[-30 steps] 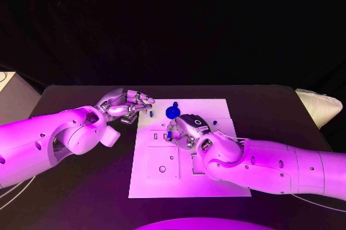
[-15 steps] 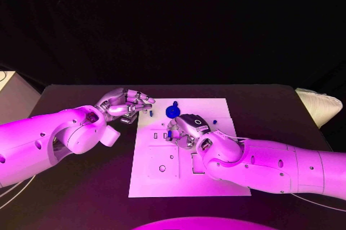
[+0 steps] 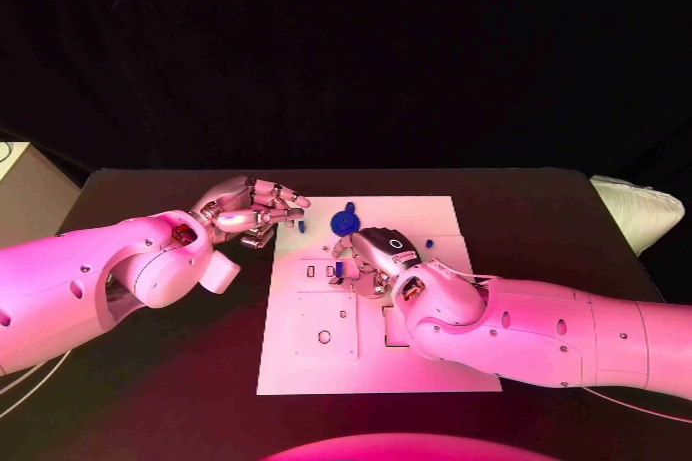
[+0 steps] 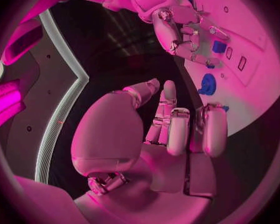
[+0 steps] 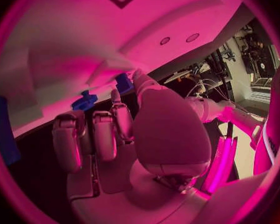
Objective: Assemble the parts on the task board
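On the left side of the head view, the left hand (image 3: 253,211) sits over the black table (image 3: 159,381), just beside the upper left corner of the task board (image 3: 433,371). Its fingers (image 3: 284,201) are curled in close together. A tiny bit of blue peeks out by the fingertips, but I cannot tell if the hand is pinching it or only near it. In the left wrist view the left hand (image 4: 171,129) has its fingers bent forward side by side, and a small blue bit (image 4: 223,107) shows at one fingertip, close to the board's edge.

The task board is the white plate in the middle of the picture. Near its top edge lies a round blue part (image 3: 343,223). The left wrist view shows the same round blue part (image 4: 207,84) on the white board (image 4: 252,64), with a small square blue part (image 4: 219,46) a bit farther along.

Just below the round part in the head view is the right hand (image 3: 372,261). It rests over the upper middle of the board with its fingers bent down onto a small blue part (image 3: 339,270) that stands in the board. The fingers are touching or hugging it, but I cannot tell if they really grip it. To the right of this hand, a small, stubby blue part (image 3: 430,246) lies near the board's upper right.

In the right wrist view the right hand (image 5: 127,134) has its fingers (image 5: 104,134) curled close together, next to a blue part (image 5: 85,101) on the board (image 5: 84,35).
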### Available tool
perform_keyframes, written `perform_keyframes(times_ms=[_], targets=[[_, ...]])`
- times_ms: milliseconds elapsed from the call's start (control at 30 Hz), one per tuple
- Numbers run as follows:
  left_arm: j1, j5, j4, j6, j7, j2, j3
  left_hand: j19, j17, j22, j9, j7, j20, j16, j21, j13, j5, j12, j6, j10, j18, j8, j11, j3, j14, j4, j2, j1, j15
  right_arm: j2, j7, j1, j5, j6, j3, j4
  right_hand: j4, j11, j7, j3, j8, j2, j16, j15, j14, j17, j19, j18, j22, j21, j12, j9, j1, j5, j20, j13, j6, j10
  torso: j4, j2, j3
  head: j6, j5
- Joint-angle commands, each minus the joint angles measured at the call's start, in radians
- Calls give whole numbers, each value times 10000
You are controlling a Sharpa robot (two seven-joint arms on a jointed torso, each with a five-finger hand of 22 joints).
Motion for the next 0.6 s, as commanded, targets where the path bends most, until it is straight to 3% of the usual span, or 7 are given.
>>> perform_keyframes(times_ms=[33, 233, 300, 400, 500, 600], targets=[[1, -119, -20, 144, -46, 48, 0, 62, 1866, 406, 17, 10, 19, 78, 40, 62, -27, 131, -101, -39, -189, 63, -2, 54, 721, -12, -11, -119, 21, -75, 244, -6, -16, -484, 0, 186, 10, 17, 5, -123, -45, -62, -75, 58, 783, 1620, 1010, -47, 2583, -36, -53, -12, -16, -41, 64, 774, -64, -55, -1, -18, 6, 39, -17], [1, -555, -159, -371, -655, 148, -8, 228, 2393, 661, 77, 10, 43, 430, 158, 397, -20, 794, 33, 108, -240, 198, -7, -61, 982, 288, 69, -467, 27, -327, 1357, 163, 791, -681, 36, 573, -54, 33, 24, -150, -49, 113, -62, 80, 794, 1658, 993, -38, 2558, -76, 37, -20, 331, 13, 97, 802, -82, 7, -98, -102, 29, 96, 7], [4, -763, -261, -512, -1089, 206, -10, 342, 2633, 813, 215, -91, 13, 586, 227, 674, -17, 1348, 308, 335, -271, 471, -73, -319, 1092, 656, 40, -915, -29, -476, 1965, 321, 1323, -578, 54, 722, -62, 34, 25, -107, -45, 148, -48, 81, 802, 1687, 999, -41, 2568, -61, 92, -21, 437, 30, 99, 834, -77, 42, -118, -145, 41, 101, 10], [9, -1148, -402, -439, -1781, 282, -9, 590, 2633, 1184, 481, -218, -77, 586, 384, 2281, -18, 2885, 451, 1063, -353, 822, -164, -596, 1092, 1054, 0, -1311, -111, -798, 2715, 599, 2056, -353, 75, 970, -79, 36, 29, -39, -42, 200, -13, 83, 820, 1755, 1008, -46, 2581, -41, 190, -24, 577, 62, 102, 897, -76, 104, -140, -223, 68, 75, 37], [18, -1570, -481, -143, -2535, 348, -6, 705, 2633, 1363, 718, -282, -123, 586, 459, 3066, -22, 3604, 458, 1372, -391, 1059, -211, -822, 1092, 1381, -24, -1597, -149, -1186, 3174, 889, 2732, -69, 88, 1184, -81, 37, 30, -24, -40, 210, 0, 84, 826, 1780, 1010, -47, 2583, -37, 241, -25, 608, 75, 103, 932, -74, 139, -139, -304, 76, 31, 57], [45, -2196, -551, 311, -3649, 475, -2, 744, 2633, 1422, 1005, -361, -173, 586, 483, 3618, -15, 4089, 475, 1594, -403, 1323, -276, -892, 1092, 1484, 29, -1556, -206, -1700, 3467, 1242, 3673, 316, 98, 1327, -83, 38, 31, 7, -27, 234, 13, 86, 833, 1806, 993, -37, 2558, -78, 277, -21, 658, 108, 105, 953, -53, 160, -153, -384, 86, 20, 111]])
